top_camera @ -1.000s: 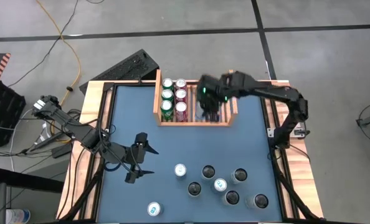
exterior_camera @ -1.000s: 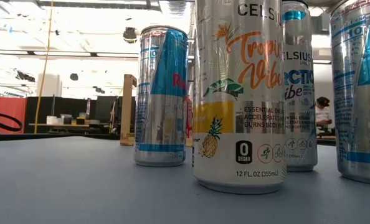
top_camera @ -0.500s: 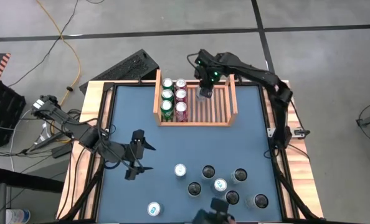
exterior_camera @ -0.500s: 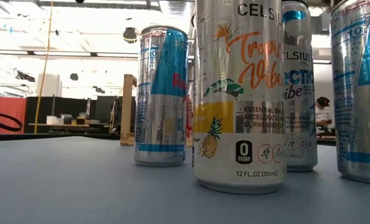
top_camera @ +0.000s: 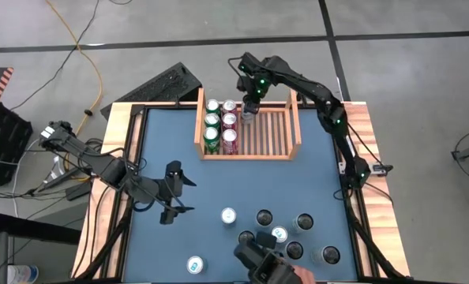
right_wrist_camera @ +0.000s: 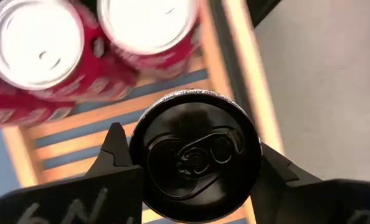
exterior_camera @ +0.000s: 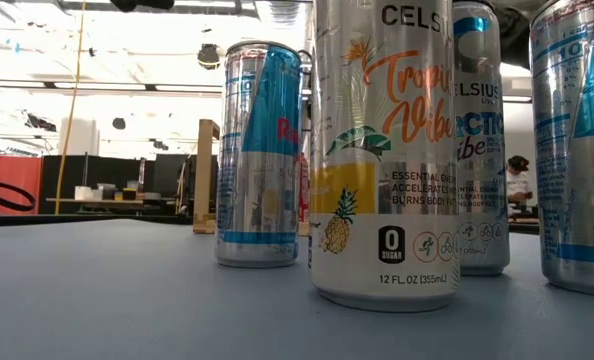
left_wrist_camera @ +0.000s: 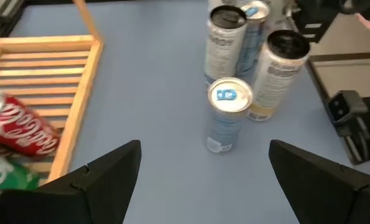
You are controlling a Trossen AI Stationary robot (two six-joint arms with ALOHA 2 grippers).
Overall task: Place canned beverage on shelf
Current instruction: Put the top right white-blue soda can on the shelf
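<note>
high view: right gripper (top_camera: 249, 113) hangs over the shelf (top_camera: 290, 126), far corner, beside the red cans (top_camera: 229, 126).
right wrist view: fingers clamp a black-topped can (right_wrist_camera: 195, 157).
left wrist view: left gripper (left_wrist_camera: 200, 177) wide open, short of the shelf.

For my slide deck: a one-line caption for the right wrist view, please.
Right pincer holds a black-topped can above the slatted shelf, beside two red cans.

Both arms matte black, jointed; right arm (top_camera: 313, 87) shows green indicator lights near wrist.
</note>
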